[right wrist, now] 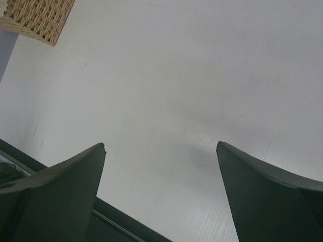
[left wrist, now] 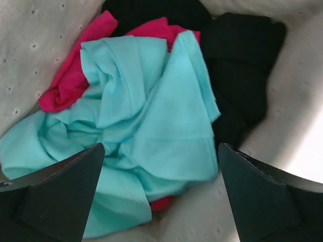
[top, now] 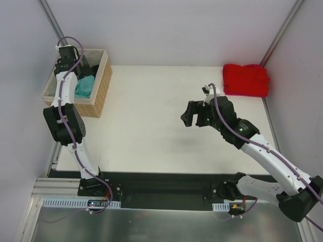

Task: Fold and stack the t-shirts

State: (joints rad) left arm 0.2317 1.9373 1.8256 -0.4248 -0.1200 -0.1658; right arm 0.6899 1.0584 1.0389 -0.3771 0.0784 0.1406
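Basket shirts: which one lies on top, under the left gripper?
The teal shirt: it's crumpled over the magenta shirt and black shirt, below the left gripper.

- I see the teal t-shirt [left wrist: 151, 126] crumpled on top of the pile in the basket [top: 103, 85], at the far left corner of the tabletop [top: 151, 136].
- The magenta t-shirt [left wrist: 65, 85] is bunched beneath it.
- The black t-shirt [left wrist: 242, 65] lies wadded beside both.
- The red t-shirt [top: 246, 79] sits folded at the far right corner.

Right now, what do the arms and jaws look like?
Left arm and right arm match: white links, black joint housings, a purple cable running along each. A green light glows on the right arm. Jaws are dark, wedge-shaped, tapering to blunt tips.
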